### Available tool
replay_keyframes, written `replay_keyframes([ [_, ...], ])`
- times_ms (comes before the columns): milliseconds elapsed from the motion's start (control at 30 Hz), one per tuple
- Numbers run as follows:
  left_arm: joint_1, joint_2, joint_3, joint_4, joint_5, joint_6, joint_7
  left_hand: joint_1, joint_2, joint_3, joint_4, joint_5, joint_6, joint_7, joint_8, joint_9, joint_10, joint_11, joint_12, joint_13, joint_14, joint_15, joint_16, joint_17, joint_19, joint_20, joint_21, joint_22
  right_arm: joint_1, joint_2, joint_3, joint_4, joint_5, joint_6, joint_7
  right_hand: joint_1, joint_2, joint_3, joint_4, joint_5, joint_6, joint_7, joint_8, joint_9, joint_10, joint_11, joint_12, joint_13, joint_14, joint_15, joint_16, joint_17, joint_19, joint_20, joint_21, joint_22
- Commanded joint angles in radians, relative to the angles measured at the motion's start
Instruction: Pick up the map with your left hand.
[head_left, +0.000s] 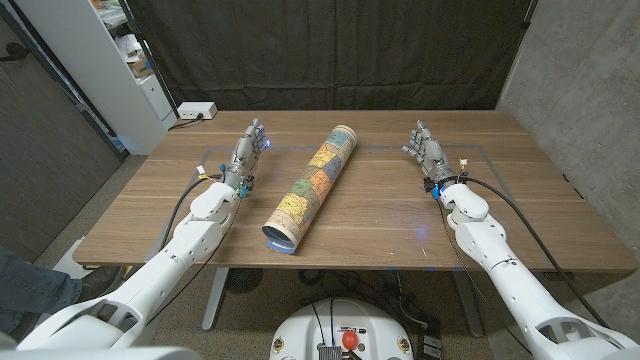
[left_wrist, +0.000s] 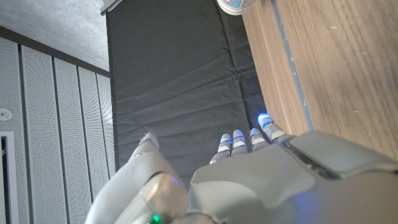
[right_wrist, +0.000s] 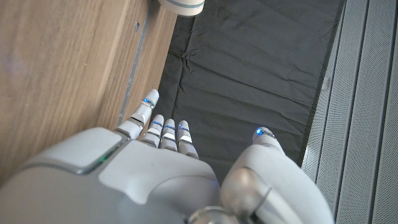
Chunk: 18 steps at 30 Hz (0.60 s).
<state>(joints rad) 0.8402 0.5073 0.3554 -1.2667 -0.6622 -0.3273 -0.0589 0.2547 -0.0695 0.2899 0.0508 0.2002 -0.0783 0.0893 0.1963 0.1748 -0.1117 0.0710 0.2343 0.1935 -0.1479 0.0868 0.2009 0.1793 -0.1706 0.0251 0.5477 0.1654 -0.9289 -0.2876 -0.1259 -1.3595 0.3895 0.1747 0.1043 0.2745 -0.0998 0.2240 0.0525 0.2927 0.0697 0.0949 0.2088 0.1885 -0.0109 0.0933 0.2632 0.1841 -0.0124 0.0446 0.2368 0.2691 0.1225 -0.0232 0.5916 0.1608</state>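
Wooden desk (head_left: 380, 215), black curtain behind: rolled colourful paper map tube (head_left: 312, 187) lies between empty, spread left hand (head_left: 247, 150) and right hand (head_left: 425, 148). Left should wrap mid-tube.

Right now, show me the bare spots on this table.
Bare wood lies between the left hand and the map, between the map and the right hand, and along the table front edge. Only the middle, under the map, is taken.

Left hand (head_left: 247, 150) and right hand (head_left: 426, 148) both empty, fingers (left_wrist: 239, 140) extended, arms reaching toward table's far edge.
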Motion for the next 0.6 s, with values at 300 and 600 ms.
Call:
replay_keyframes([
  [300,-0.002,0.014,0.000,0.003,0.044,-0.071,-0.012,0.015,0.006,0.009,-0.009,0.005,0.013,-0.003,0.005,0.005,0.007,-0.007,0.004,0.002,0.004,-0.005,0.007,0.003,-0.113,0.007,-0.011,0.004,-0.029,0.078,0.079,-0.037,-0.096,-0.030,0.028,0.009,0.008,0.002,0.001,0.009,0.003,0.008,0.001,0.002,0.004,0.009,-0.007,0.003,-0.003,0.009,0.001,0.000,0.005,0.009,-0.008,0.004],
  [600,-0.017,0.011,0.014,0.039,0.119,-0.143,0.025,0.024,0.012,0.012,-0.015,0.005,0.036,-0.011,0.011,0.005,0.023,-0.014,0.007,0.001,0.020,-0.013,0.010,0.003,-0.109,0.006,-0.020,0.005,-0.036,0.083,0.080,-0.048,-0.131,-0.028,0.007,0.010,0.010,0.002,-0.001,0.010,0.004,0.006,0.000,0.002,0.008,0.008,-0.010,0.003,-0.002,0.009,0.001,-0.003,0.007,0.009,-0.014,0.004],
])
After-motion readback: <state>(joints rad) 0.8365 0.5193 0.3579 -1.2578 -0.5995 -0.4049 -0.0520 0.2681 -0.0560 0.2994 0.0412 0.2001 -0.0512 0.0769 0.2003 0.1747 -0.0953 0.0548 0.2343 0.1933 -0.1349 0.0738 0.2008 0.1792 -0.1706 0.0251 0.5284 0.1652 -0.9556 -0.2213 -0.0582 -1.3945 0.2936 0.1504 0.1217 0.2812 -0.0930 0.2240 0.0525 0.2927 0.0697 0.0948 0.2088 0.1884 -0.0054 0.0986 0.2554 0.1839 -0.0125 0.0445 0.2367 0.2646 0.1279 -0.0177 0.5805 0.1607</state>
